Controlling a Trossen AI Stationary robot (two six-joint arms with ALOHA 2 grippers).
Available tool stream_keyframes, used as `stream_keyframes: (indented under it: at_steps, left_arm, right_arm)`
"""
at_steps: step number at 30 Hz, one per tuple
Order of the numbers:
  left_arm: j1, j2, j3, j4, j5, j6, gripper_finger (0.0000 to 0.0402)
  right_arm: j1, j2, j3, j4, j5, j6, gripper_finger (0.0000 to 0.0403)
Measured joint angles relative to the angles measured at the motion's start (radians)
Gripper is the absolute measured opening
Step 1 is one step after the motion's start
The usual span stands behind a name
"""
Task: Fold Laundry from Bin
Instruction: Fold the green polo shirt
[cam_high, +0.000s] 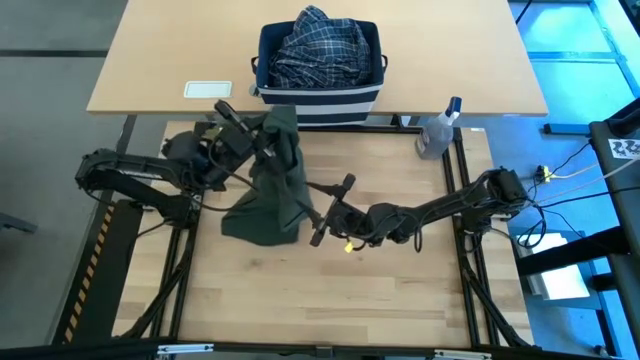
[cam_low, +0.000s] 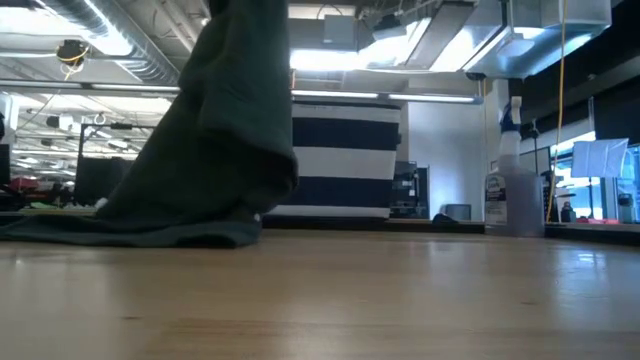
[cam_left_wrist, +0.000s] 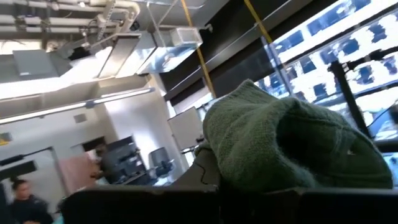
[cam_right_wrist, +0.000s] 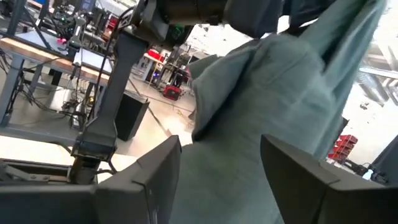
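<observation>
So from the high view, the left gripper (cam_high: 262, 140) has the olive-green garment (cam_high: 272, 185) pinched up by one end, jaws clamped on the cloth. The rest hangs down and pools on the table (cam_high: 330, 300) just in front of the bin (cam_high: 320, 98). The plaid shirt (cam_high: 320, 45) sits heaped in the bin. The right gripper (cam_high: 330, 212) is right at the hanging cloth's side edge, jaws apart, nothing in them. A spray bottle (cam_high: 437, 132) stands off to the right, well clear.

Low view: the garment (cam_low: 215, 140) drapes in one long soft fold, and its bottom hem lies flat and limp on the table (cam_low: 330, 300). It looks light and floppy with zero stiffness, so I'd guess it sags wherever it isn't held.

Left wrist view: a thick bunch of green fabric (cam_left_wrist: 292, 146) is wadded over the fingers. It looks knit-ish, so probably grippy, not slippery.

Right wrist view: the two open fingers (cam_right_wrist: 155, 171) frame the hanging cloth (cam_right_wrist: 273, 99) dead ahead. I'd take hold at a free edge or corner lower down, opposite the left's pinch, so it can be spread flat. Grabbing mid-panel would probably just bunch it.
</observation>
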Motion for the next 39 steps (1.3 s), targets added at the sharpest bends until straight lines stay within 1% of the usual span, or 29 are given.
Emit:
stream_keyframes:
  at_steps: [3,9,11,14,20,26,28,30,33,34,35,36,39]
  left_arm:
    - [0.006,0.003,0.000,0.001,0.016,-0.010,0.0000]
    - [0.014,0.008,0.000,0.015,0.013,-0.010,0.0000]
    - [0.018,0.007,0.000,0.018,0.013,-0.010,0.0000]
    - [0.019,0.007,0.000,0.018,0.012,-0.011,0.0000]
    - [0.019,0.007,0.000,0.018,0.015,-0.020,0.0000]
    - [0.015,0.007,0.000,0.015,0.029,-0.035,0.0000]
    - [0.010,0.007,0.000,0.011,0.024,-0.033,0.0000]
    - [0.005,0.007,0.000,0.005,0.015,-0.016,0.0000]
    - [-0.007,0.007,0.000,0.005,-0.024,0.019,0.0000]
    - [-0.011,0.004,0.000,0.003,-0.042,0.036,0.0000]
    - [-0.017,0.001,0.000,-0.005,-0.060,0.054,0.0000]
    - [-0.024,-0.003,0.000,-0.013,-0.077,0.071,0.0000]
    - [-0.045,-0.021,0.000,-0.039,-0.146,0.124,0.0000]
  right_arm:
    - [-0.013,0.031,0.028,-0.009,-0.001,0.019,0.0221]
    - [-0.018,0.103,0.111,-0.013,0.013,0.019,0.0221]
    - [-0.017,0.133,0.146,-0.018,0.047,0.019,0.0221]
    - [-0.017,0.169,0.199,-0.082,0.090,0.018,0.0221]
    - [-0.030,0.237,0.274,-0.119,0.231,0.017,0.0221]
    - [-0.056,0.248,0.288,-0.116,0.265,0.040,0.0217]
    - [-0.059,0.248,0.288,-0.128,0.301,0.041,0.0199]
    - [-0.060,0.247,0.288,-0.133,0.329,0.020,0.0162]
    - [-0.061,0.239,0.288,-0.133,0.343,-0.042,0.0078]
    - [-0.054,0.233,0.288,-0.139,0.360,-0.069,0.0046]
    - [-0.049,0.228,0.288,-0.142,0.380,-0.098,0.0023]
    - [-0.045,0.219,0.288,-0.139,0.400,-0.140,0.0014]
    - [-0.022,0.185,0.288,-0.141,0.480,-0.253,0.0016]
